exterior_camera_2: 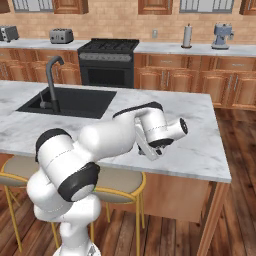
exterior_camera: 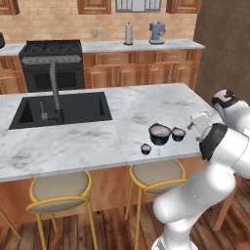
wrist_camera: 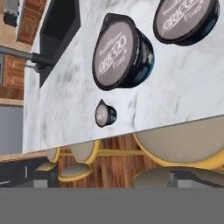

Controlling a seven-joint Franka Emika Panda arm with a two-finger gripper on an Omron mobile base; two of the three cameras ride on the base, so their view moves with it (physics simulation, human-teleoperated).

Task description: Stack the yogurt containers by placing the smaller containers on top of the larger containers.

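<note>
A: Three yogurt containers stood on the marble counter [exterior_camera: 88, 141], near its front edge. How were they arranged?

B: The big tub [exterior_camera: 159, 134] sat upright in the middle. One small cup [exterior_camera: 178, 134] stood just beside it on the right, apart from it. The other small cup [exterior_camera: 146, 149] stood to the tub's lower left, nearer the counter's edge, and was the tiniest of the three. Nothing was stacked on the tub.

A: And the hand view?

B: It showed the big tub [wrist_camera: 122, 52], the nearer small cup [wrist_camera: 186, 21] and the tiny cup [wrist_camera: 105, 114], all with pale lids; the first two lids bore lettering. The sink [wrist_camera: 59, 26] lay beyond them, and the stools [wrist_camera: 175, 144] showed below the counter edge.

A: Where was the end effector?

B: The end effector [exterior_camera: 195, 124] hung just right of the containers, touching none of them, at the counter's right end. Its fingers stood wide apart, holding nothing.

A: Other fixtures?

B: The faucet [exterior_camera: 54, 83] rose over the sink, and a stove [exterior_camera: 51, 63] stood against the far wall.
</note>
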